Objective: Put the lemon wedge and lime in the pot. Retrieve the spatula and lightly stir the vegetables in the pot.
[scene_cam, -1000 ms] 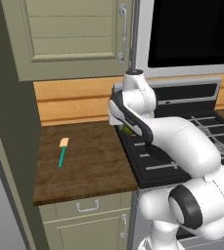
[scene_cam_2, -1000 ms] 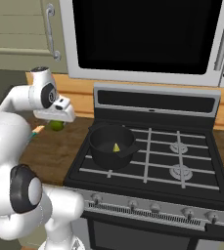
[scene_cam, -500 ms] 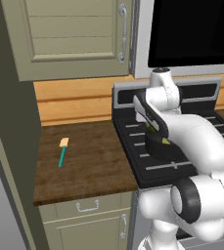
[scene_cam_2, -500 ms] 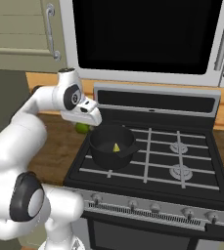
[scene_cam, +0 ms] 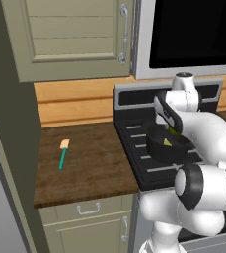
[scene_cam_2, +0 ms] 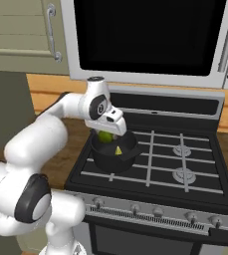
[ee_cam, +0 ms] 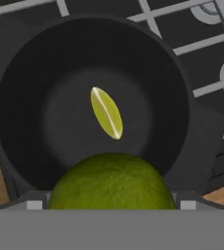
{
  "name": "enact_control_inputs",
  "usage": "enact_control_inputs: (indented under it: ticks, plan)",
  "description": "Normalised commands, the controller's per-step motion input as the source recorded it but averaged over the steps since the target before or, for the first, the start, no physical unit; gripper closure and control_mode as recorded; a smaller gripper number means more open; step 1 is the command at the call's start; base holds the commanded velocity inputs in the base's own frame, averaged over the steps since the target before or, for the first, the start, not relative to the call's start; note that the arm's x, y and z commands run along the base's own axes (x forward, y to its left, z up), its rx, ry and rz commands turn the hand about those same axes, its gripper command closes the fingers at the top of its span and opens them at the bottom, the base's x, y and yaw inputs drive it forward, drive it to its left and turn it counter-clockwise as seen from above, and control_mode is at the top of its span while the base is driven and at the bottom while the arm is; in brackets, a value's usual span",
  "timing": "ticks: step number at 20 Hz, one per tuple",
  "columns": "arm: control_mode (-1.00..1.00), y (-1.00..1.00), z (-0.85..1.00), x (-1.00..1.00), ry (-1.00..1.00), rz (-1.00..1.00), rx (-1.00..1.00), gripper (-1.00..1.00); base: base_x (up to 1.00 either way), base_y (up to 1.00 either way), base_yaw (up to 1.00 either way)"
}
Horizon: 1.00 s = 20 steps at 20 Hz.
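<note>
The dark pot (scene_cam_2: 110, 158) stands on the stove's front left burner, and the pale yellow lemon wedge (ee_cam: 106, 113) lies on its bottom. My gripper (scene_cam_2: 107, 135) hangs just above the pot's near rim, shut on the round green lime (ee_cam: 112, 183), which sits between the fingers over the pot's opening. From the left base view the lime (scene_cam: 172, 131) shows just above the pot (scene_cam: 160, 149) and the lemon wedge (scene_cam: 167, 143). The teal-handled spatula (scene_cam: 63, 154) lies on the wooden counter, well left of the stove.
The black stove (scene_cam_2: 185, 164) has free burners to the right of the pot. The wooden counter (scene_cam: 97, 163) lies between the stove and a tall panel at the left. A microwave (scene_cam_2: 150, 40) and an upper cabinet (scene_cam: 70, 34) hang overhead.
My arm has swung right from the counter's edge to over the pot, carrying the lime with it. The lemon wedge and the spatula have stayed put.
</note>
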Motion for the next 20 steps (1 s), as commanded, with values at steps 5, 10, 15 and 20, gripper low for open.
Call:
enact_control_inputs:
  ticks: [5, 10, 15, 20]
  plan:
    - [-1.00, -0.05, -0.34, 0.32, 0.01, 0.00, 0.01, 1.00, 0.00, 0.00, 0.00]
    - [-1.00, 0.00, -0.34, 0.31, 0.05, 0.00, 0.00, 1.00, 0.00, 0.00, 0.00]
    - [-1.00, 0.00, -0.37, 0.28, 0.03, 0.00, 0.00, 1.00, 0.00, 0.00, 0.00]
    - [-1.00, -0.01, -0.31, 0.22, 0.01, 0.00, 0.00, 1.00, 0.00, 0.00, 0.00]
